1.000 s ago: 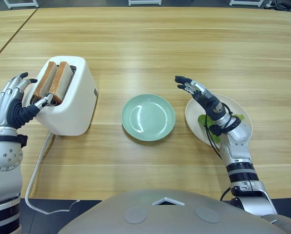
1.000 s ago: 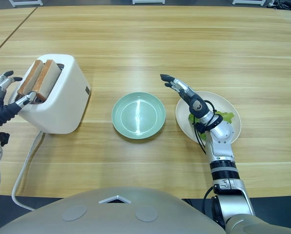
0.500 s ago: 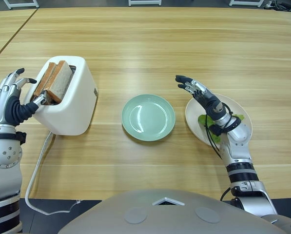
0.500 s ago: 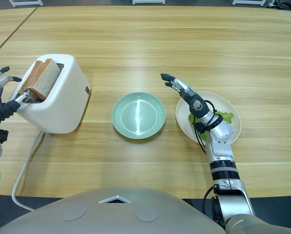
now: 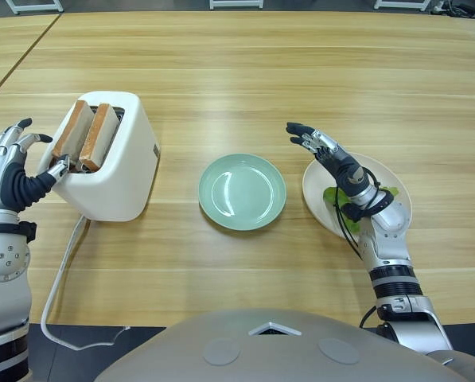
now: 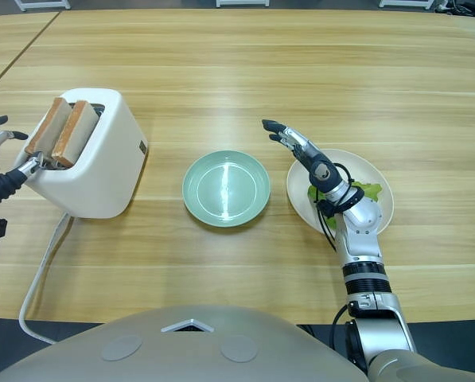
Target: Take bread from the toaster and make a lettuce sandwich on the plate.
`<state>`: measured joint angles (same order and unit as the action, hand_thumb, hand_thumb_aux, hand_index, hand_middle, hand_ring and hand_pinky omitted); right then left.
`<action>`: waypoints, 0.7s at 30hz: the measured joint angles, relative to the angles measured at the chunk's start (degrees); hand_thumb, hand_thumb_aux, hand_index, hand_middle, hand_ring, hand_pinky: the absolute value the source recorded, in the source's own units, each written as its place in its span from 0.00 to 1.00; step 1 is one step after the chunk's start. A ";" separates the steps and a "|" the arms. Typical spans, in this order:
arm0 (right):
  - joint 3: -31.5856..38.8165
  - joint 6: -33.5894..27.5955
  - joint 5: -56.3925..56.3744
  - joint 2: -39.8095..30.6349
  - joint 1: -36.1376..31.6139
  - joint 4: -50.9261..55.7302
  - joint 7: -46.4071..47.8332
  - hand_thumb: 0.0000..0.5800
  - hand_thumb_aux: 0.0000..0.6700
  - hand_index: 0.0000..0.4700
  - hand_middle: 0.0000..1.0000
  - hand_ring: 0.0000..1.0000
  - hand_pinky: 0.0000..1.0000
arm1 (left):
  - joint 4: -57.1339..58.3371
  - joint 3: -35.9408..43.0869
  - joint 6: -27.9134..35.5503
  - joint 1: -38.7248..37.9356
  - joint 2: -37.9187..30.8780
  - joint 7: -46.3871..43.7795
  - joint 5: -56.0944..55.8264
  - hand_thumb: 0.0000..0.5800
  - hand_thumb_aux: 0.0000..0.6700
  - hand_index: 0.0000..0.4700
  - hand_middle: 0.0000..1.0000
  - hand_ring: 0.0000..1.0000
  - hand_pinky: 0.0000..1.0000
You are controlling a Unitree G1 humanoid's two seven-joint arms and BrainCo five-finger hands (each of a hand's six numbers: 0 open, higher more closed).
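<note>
At the left of the pale green round plate [image 5: 243, 192], which lies bare at the middle of the light wooden table [image 5: 301, 64], stands the white box-shaped toaster [image 5: 114, 163]. Two browned bread slices [image 5: 86, 135] stand upright in its slots. The left hand [image 5: 10, 171] is on the toaster's far side from the green plate; its fingers [image 5: 6, 147] are spread and hold nothing, with one tip at the toaster's top edge just beside the nearer slice. At the right of the green plate, the right hand [image 5: 328, 155] hovers with its fingers [image 5: 305, 139] extended and empty above the cream round plate [image 5: 400, 211], on which the green lettuce leaf [image 5: 331, 196] lies partly beneath the wrist.

Risks, as judged from this arrangement:
- The two slices stand close together, so a pinch on one may catch or tilt the other, or crush the crust.
- A sideways push from the left hand may slide the light toaster towards the green plate, or tip it.
- The white power cord [image 5: 58, 278] trails from the toaster towards the table's near edge below the left arm, and the forearm may snag it.
- The right wrist may drag the lettuce off its plate.
</note>
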<state>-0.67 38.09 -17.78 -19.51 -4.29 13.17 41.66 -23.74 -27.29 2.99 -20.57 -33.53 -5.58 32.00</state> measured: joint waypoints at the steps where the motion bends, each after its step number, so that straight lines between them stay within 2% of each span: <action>1: 0.00 0.00 0.00 0.00 0.01 -0.02 -0.01 0.00 0.00 0.00 0.00 0.00 0.00 | 0.16 0.04 0.01 0.28 0.00 0.00 0.00 0.77 0.52 0.52 0.00 0.00 0.00; 5: 0.00 0.00 0.00 0.00 0.11 -0.04 -0.04 0.00 0.00 0.00 0.00 0.00 0.00 | 1.37 0.88 0.01 1.36 -0.01 0.02 0.00 0.85 0.62 0.62 0.00 0.00 0.00; 6: 0.00 0.00 0.00 0.00 0.13 -0.05 -0.05 0.00 0.00 0.00 0.00 0.00 0.00 | 1.67 1.17 -0.06 1.73 -0.01 0.05 0.00 0.90 0.68 0.68 0.00 0.00 0.00; 7: 0.00 0.01 0.00 0.00 0.17 -0.07 -0.05 0.00 0.00 0.00 0.00 0.00 0.00 | 2.02 1.62 -0.37 2.23 -0.01 0.13 -0.03 0.96 0.80 0.80 0.00 0.00 0.00; 8: 0.00 0.01 0.00 0.00 0.17 -0.07 -0.05 0.00 0.00 0.00 0.00 0.00 0.00 | 2.13 1.89 -0.66 2.41 -0.01 0.19 -0.08 1.00 0.98 0.98 0.00 0.00 0.00; 21: 0.01 0.22 0.13 0.00 0.18 -0.07 -0.11 0.00 0.00 0.00 0.00 0.00 0.00 | 4.12 1.65 -3.55 2.79 0.01 2.01 -2.33 1.00 1.00 1.00 0.00 0.00 0.00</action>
<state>-0.66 38.31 -17.64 -19.51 -4.12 13.10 41.55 -19.62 -25.65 -0.55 -17.78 -33.52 -3.57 29.68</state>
